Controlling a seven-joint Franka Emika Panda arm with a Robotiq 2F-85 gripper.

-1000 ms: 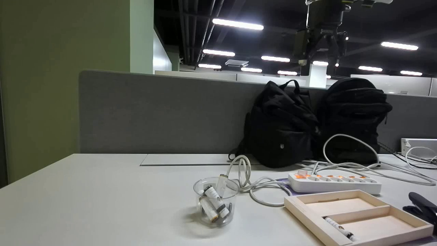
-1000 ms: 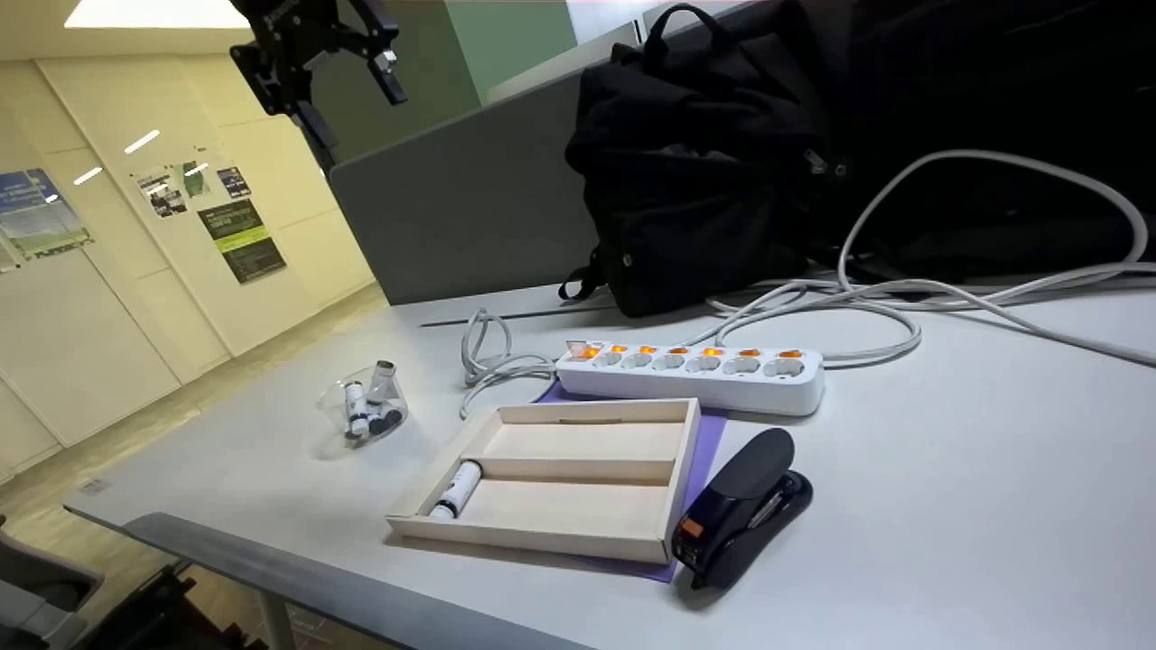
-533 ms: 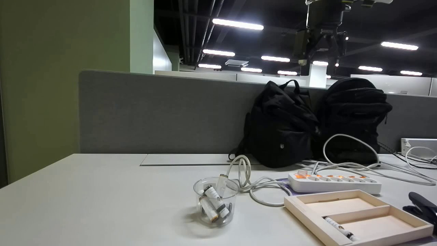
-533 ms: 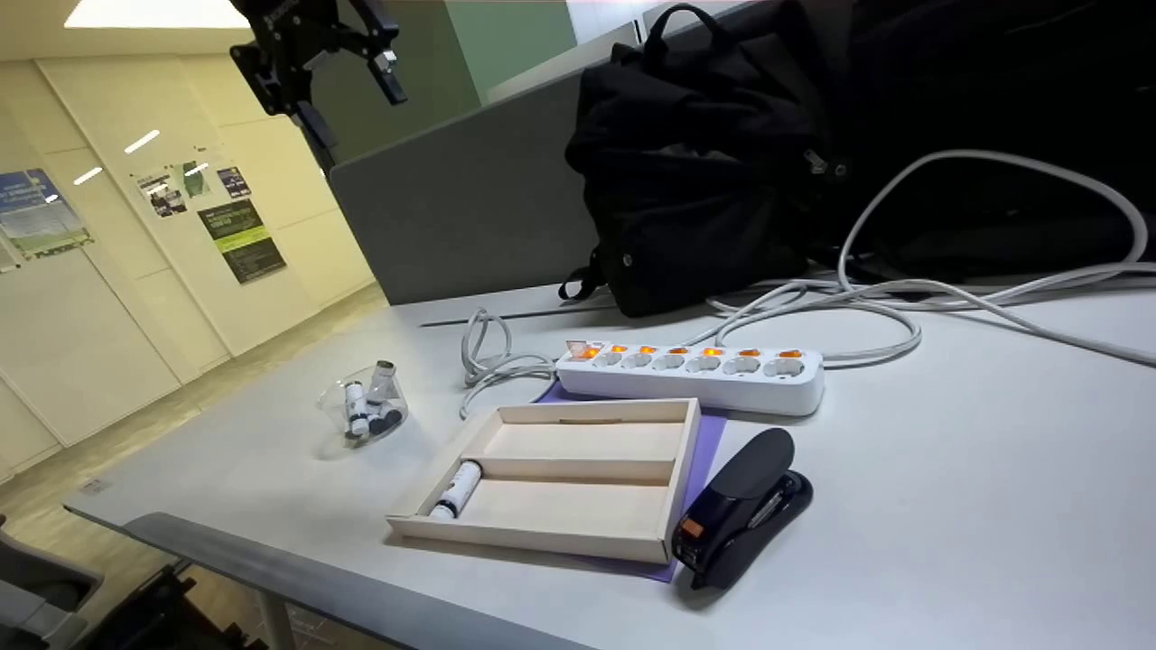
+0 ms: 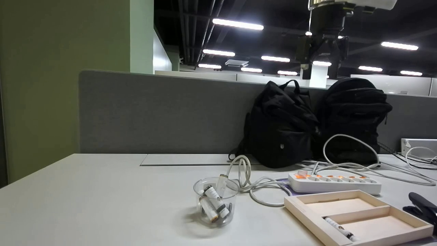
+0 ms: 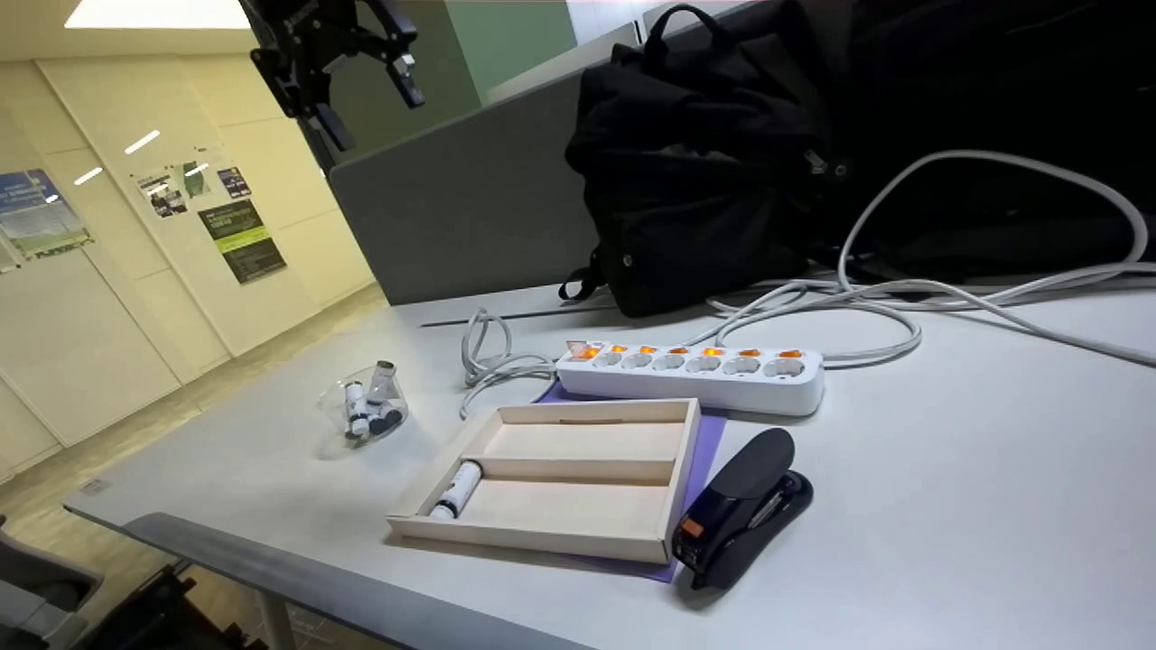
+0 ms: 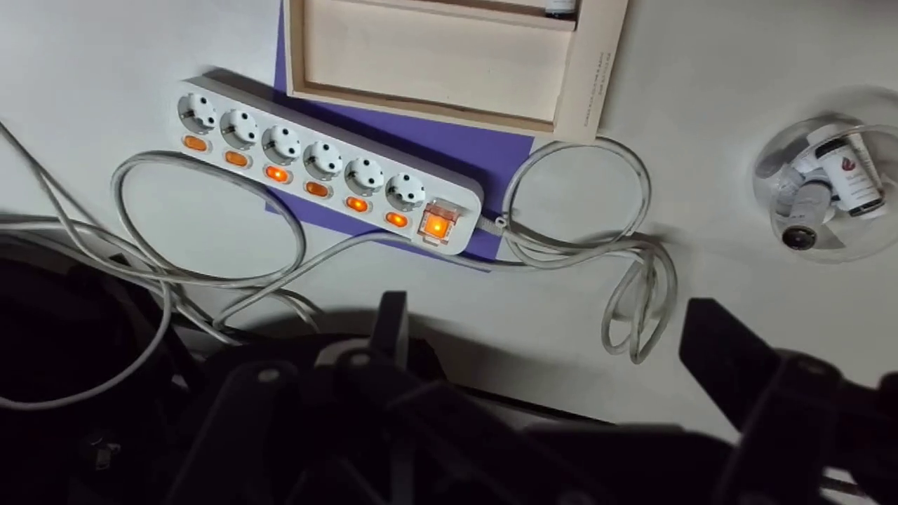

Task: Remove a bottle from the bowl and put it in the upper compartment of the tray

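One curved black stapler (image 6: 745,515), plastic-looking with an orange patch, lies on the smooth white tabletop (image 6: 957,506), just beside a corner of the tray (image 6: 542,536). The tray is flat, rectangular and of pale wood, with a raised rim and a straight divider that makes two long compartments; a purple sheet (image 6: 706,456) shows from under it. In an exterior view its nearer compartment has a white cylindrical bottle (image 6: 459,489) with a dark band, lying on its side along the end toward the bowl (image 5: 233,198).

The bowl stands apart from the tray, thin-walled, clear and round. Several small whitish bottles (image 5: 209,209) with darker ends lean inside it at different angles; they overlap too closely for a sure count. Behind the tray sits a white power strip (image 6: 691,384) with round sockets and orange switches, some glowing. Smooth pale cable (image 6: 971,155) runs about it in loose loops. Farther back, two backpacks (image 5: 283,130) of soft, creased black fabric stand before a matt grey partition (image 5: 164,112).

The gripper (image 7: 551,326), black and angular, hangs high above the tabletop in both exterior views, pointing down. Its fingers (image 7: 726,365) are spread wide in the wrist view, gripping nothing and touching nothing.
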